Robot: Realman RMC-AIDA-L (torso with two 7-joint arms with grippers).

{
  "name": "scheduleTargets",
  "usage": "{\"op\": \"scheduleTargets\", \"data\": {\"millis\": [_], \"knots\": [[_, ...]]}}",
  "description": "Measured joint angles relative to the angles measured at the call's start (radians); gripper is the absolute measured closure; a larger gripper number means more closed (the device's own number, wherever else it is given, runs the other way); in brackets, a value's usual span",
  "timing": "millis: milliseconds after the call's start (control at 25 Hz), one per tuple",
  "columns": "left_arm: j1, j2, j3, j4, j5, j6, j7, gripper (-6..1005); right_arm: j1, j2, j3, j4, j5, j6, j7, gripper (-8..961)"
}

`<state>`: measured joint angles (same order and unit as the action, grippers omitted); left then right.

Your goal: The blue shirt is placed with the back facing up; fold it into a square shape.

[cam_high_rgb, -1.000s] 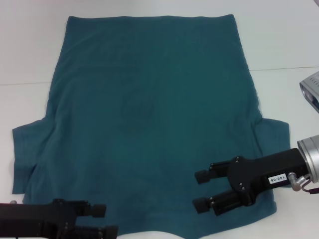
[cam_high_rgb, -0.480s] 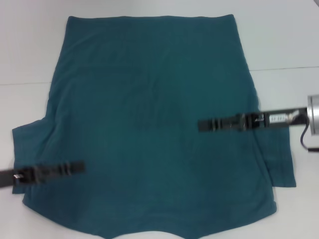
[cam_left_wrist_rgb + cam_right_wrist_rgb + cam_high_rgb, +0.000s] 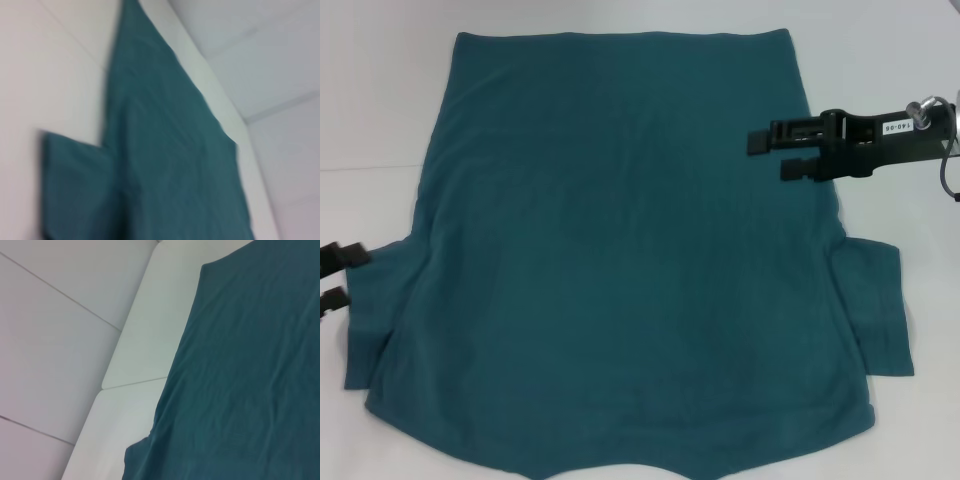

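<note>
The blue shirt (image 3: 620,250) lies spread flat and unfolded on the white table (image 3: 880,80), plain side up, hem far, both short sleeves out to the sides. The right gripper (image 3: 776,156) hovers over the shirt's far right edge, fingers parted and holding nothing. The left gripper (image 3: 342,276) sits at the left sleeve's edge, fingers apart, empty.

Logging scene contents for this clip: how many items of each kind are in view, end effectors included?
Shirts: 1, the blue shirt, spread flat on the white table.
End effectors: 2, the left end effector at the shirt's left sleeve, the right end effector over its right edge.
Tables: 1.
Total: 4.
</note>
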<state>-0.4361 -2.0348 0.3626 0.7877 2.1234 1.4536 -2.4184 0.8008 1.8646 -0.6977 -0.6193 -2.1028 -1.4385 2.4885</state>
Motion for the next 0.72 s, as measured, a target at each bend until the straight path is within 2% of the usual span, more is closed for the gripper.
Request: {"op": "scheduleTargets", "data": {"millis": [200,400,720], "knots": [[0.002,0.007,-0.008,-0.059,0.042,-0.160,-0.010,157,0.000,-0.002,-0.001,-0.004,-0.001,0.005,0.010,26],[-0.018,0.013,-0.005,-0.120,0.086,-0.229,-0.005,158,-0.001,-0.003,-0.004,-0.004,-0.011,0.006,0.011,26],[-0.022,0.007,0.030,-0.157,0.092,-0.299,-0.001,157,-0.009,-0.006,0.002,-0.004,-0.013,0.007,0.011,26]]}}
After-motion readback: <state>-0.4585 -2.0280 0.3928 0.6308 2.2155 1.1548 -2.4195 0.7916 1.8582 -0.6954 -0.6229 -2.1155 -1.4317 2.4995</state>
